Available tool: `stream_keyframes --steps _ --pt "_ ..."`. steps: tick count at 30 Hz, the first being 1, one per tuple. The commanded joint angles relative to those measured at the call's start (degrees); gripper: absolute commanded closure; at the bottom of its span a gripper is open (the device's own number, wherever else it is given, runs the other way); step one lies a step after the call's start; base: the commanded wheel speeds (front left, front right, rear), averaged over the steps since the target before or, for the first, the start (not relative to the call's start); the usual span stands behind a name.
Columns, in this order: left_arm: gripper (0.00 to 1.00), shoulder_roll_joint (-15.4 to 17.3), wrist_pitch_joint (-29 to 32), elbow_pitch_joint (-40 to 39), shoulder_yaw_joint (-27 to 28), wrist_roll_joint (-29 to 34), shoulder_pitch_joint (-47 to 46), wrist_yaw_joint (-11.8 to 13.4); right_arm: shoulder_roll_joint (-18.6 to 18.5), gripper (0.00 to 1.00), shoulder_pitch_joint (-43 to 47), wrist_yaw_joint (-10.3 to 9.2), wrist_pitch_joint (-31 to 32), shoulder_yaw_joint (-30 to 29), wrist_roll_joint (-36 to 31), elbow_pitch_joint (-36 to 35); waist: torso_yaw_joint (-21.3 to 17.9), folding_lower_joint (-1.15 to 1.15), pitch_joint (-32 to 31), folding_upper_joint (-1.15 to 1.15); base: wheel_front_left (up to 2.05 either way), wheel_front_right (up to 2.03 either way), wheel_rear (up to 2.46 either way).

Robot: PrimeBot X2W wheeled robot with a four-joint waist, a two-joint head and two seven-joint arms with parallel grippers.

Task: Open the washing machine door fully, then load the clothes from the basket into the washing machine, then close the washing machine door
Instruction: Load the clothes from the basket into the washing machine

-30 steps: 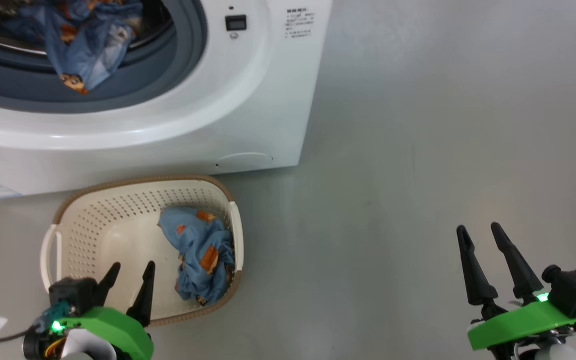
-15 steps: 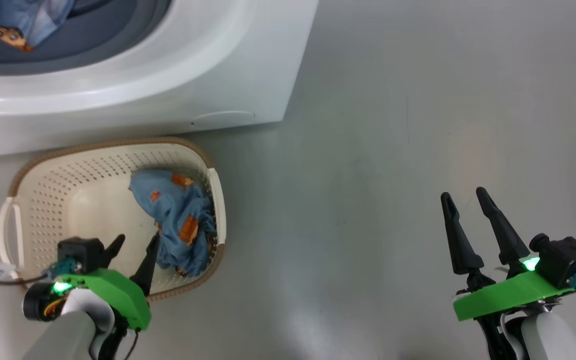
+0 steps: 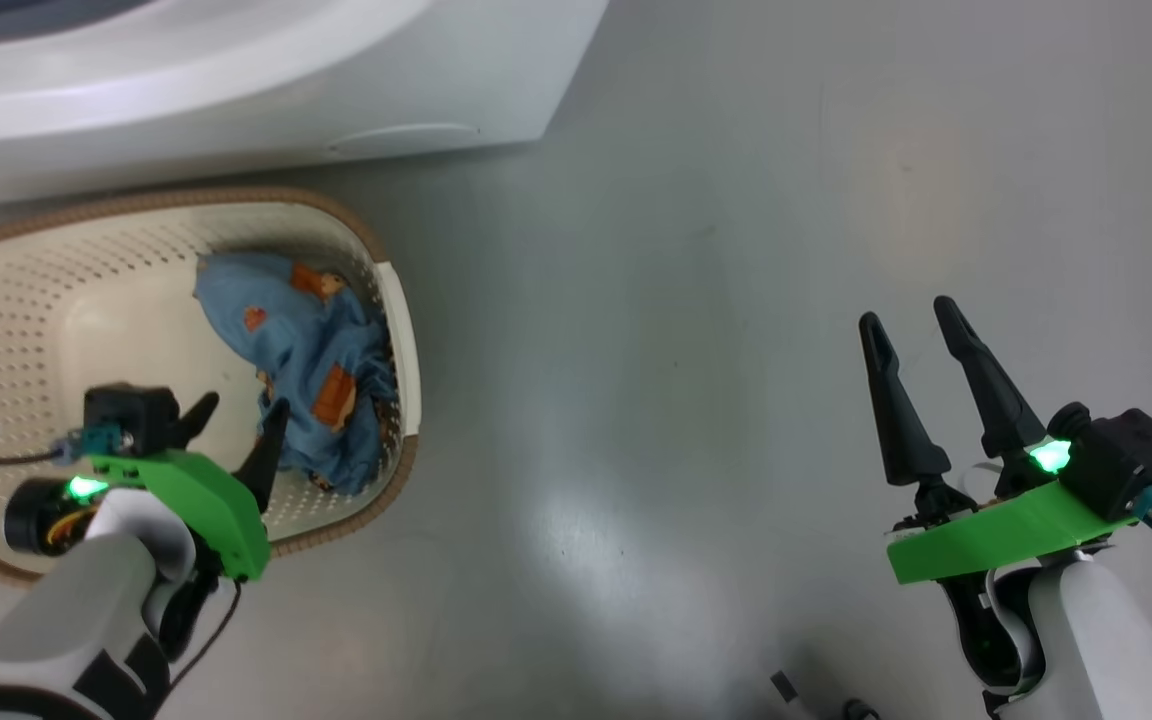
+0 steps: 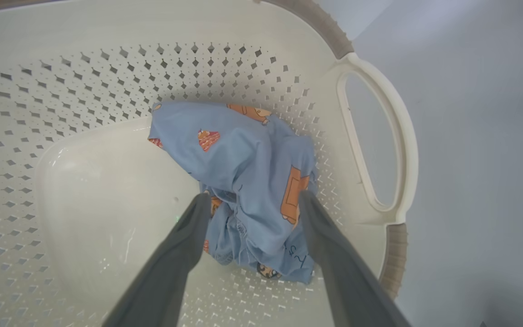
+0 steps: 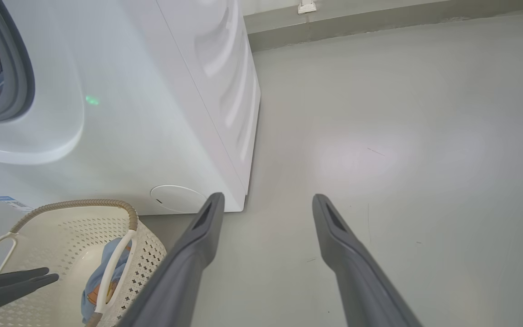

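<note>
Left gripper, jaws wide and empty, straddles the crumpled blue, orange-printed clothes at the handle end of the basket, which stands just before the washing machine. Closing shallow may pinch only one fold, so the soft fabric slips. Closing deep may snag a fingertip in the perforations.

Glossy grey floor meets a darker skirting strip, a small white fitting above it.
</note>
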Motion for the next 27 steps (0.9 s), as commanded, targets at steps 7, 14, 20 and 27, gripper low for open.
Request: stream_keyframes --steps 7,14,20,27 --pt "0.00 3.8 -0.4 0.3 -5.6 -5.6 -5.0 -0.1 0.2 0.00 -1.1 0.16 -0.3 1.8 -0.7 -2.0 -1.3 0.00 6.1 0.00 0.00 0.00 0.00" --pt "0.00 5.5 0.9 -0.1 -12.1 -11.6 -8.5 -0.1 0.2 0.00 -1.9 0.16 -0.3 2.0 -1.1 -2.8 -2.1 0.00 8.8 0.00 0.00 0.00 0.00" --pt "0.00 7.0 1.6 -2.6 -17.7 -16.3 -10.7 -0.1 0.1 0.00 -2.0 0.16 -0.3 1.9 -1.3 -3.3 -2.4 0.00 10.1 0.00 0.00 0.00 0.00" --pt "0.00 8.1 1.7 -4.2 -22.7 -21.3 -12.6 -0.1 0.1 0.00 -2.1 0.16 -0.3 1.9 -1.5 -3.8 -2.4 0.00 10.9 0.00 0.00 0.00 0.00"
